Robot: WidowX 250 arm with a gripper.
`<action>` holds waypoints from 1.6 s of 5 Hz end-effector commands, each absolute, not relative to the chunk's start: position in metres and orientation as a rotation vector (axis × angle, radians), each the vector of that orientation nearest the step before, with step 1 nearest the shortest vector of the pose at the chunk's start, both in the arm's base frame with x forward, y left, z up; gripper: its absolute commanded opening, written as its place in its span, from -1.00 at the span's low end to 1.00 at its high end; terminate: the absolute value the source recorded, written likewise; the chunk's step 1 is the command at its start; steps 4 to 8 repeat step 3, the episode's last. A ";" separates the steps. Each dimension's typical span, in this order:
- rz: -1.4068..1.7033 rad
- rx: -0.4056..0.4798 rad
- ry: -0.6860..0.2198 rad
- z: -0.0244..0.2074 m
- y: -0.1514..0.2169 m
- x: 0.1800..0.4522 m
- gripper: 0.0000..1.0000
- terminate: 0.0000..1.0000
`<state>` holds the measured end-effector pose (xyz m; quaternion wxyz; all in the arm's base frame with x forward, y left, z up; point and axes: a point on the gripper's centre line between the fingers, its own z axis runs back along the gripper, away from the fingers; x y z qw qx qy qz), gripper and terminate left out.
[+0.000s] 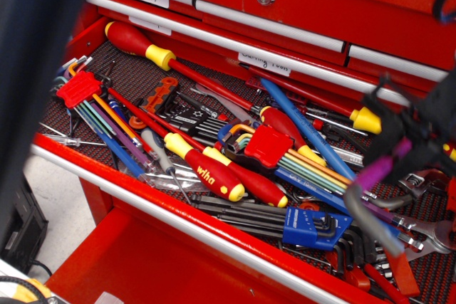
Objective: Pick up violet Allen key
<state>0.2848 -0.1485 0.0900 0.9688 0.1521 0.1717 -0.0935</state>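
Observation:
The violet Allen key [376,171] hangs at the right of the open red drawer [178,213], blurred by motion. Its magenta arm slants up to the right and its grey bent end [360,211] points down over the tools. My black gripper [403,146] is shut on the upper part of the violet arm and holds the key above the drawer's contents. The top of the key is hidden behind the fingers.
The drawer holds red-and-yellow screwdrivers [214,174], a long blue hex key [306,127], two red-holder multicolour key sets [267,144] [77,90], a blue-holder set [310,227] and wrenches [424,231]. A dark blurred bar [32,69] blocks the left foreground. Closed drawers stand behind.

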 end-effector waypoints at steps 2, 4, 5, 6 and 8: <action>-0.130 0.416 0.049 0.201 -0.130 0.276 -1.00 -1.00; -0.163 0.418 0.020 0.201 -0.121 0.277 -1.00 1.00; -0.163 0.418 0.020 0.201 -0.121 0.277 -1.00 1.00; -0.163 0.418 0.020 0.201 -0.121 0.277 -1.00 1.00; -0.163 0.418 0.020 0.201 -0.121 0.277 -1.00 1.00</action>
